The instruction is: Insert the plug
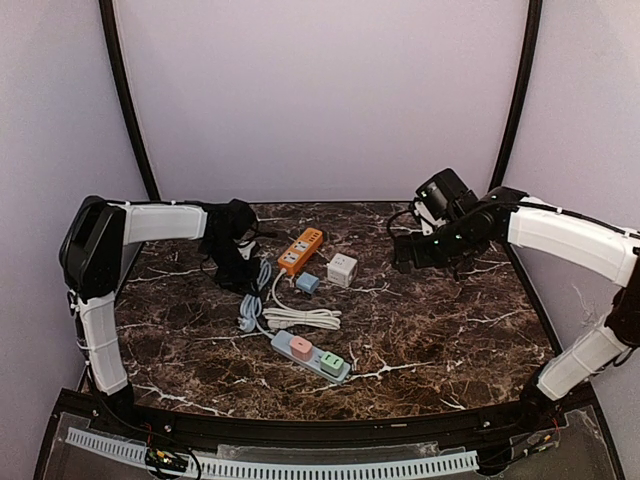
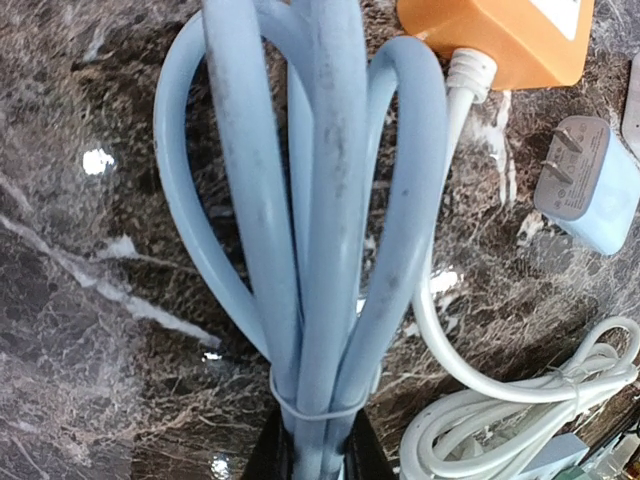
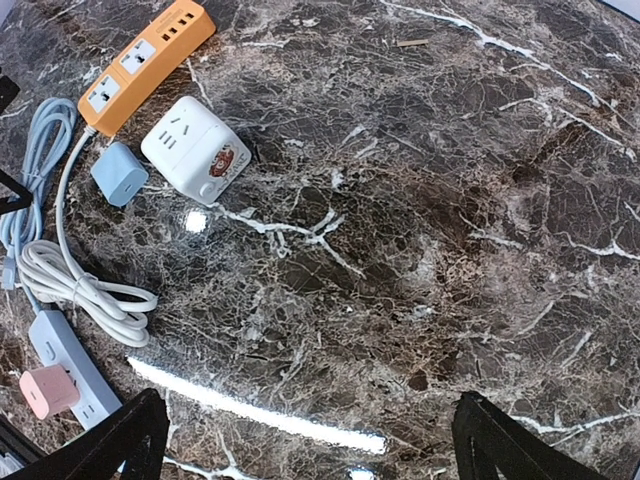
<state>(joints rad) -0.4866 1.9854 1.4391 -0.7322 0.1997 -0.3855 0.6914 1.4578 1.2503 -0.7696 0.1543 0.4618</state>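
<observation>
A small light-blue plug (image 1: 307, 282) with two prongs lies on the marble table between the orange power strip (image 1: 300, 250) and a white cube socket (image 1: 342, 268). It also shows in the left wrist view (image 2: 588, 185) and the right wrist view (image 3: 118, 173). My left gripper (image 2: 312, 455) is shut on a tied bundle of light-blue cable (image 2: 320, 200), left of the plug. My right gripper (image 3: 310, 440) is open and empty, held above bare table to the right of the sockets.
A coiled white cord (image 1: 300, 318) runs from the orange strip (image 2: 500, 35). A grey-blue power strip (image 1: 310, 355) lies nearer the front, with a pink plug (image 1: 301, 347) and a green plug (image 1: 331, 361) in it. Bare marble spreads to the right.
</observation>
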